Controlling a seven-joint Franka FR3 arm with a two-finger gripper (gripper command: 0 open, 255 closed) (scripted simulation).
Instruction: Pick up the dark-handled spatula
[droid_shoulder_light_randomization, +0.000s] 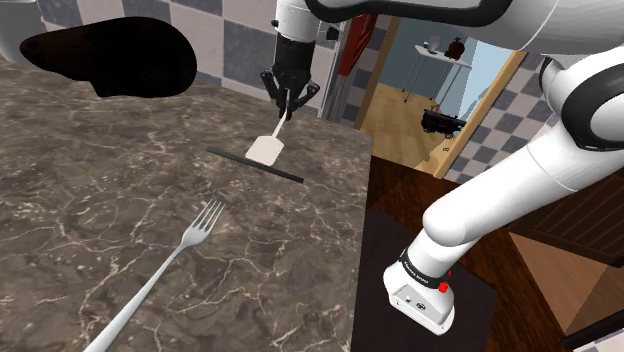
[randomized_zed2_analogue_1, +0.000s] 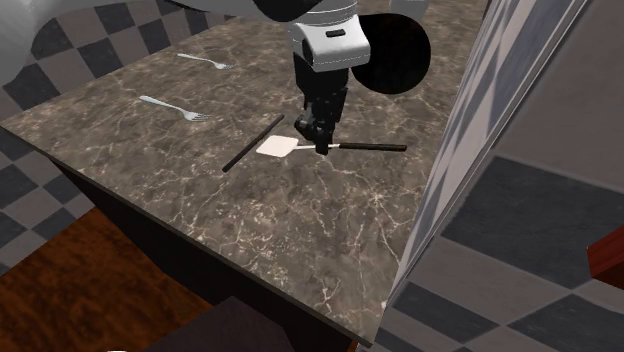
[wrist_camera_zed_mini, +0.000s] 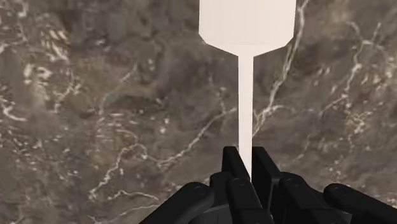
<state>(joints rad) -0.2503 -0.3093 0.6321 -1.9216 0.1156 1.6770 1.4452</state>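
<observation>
The spatula (droid_shoulder_light_randomization: 265, 150) has a white blade (randomized_zed2_analogue_1: 278, 147), a thin white neck and a dark handle (randomized_zed2_analogue_1: 375, 148). It is over the brown marble counter (droid_shoulder_light_randomization: 120, 180). My gripper (droid_shoulder_light_randomization: 283, 113) comes down from above and is shut on the neck just behind the blade. In the wrist view the two fingers (wrist_camera_zed_mini: 234, 170) clasp the neck, and the blade (wrist_camera_zed_mini: 247, 25) points away from the gripper (wrist_camera_zed_mini: 248, 167). In the second exterior view the gripper (randomized_zed2_analogue_1: 320, 140) stands between blade and handle. Whether the spatula touches the counter I cannot tell.
A thin dark rod (droid_shoulder_light_randomization: 255, 165) lies on the counter next to the blade. A silver fork (droid_shoulder_light_randomization: 165, 270) lies nearer the front, and two forks (randomized_zed2_analogue_1: 175, 107) show in the second exterior view. A black area (droid_shoulder_light_randomization: 110, 55) sits at the back. The counter's edge (droid_shoulder_light_randomization: 362, 230) drops beside the stand.
</observation>
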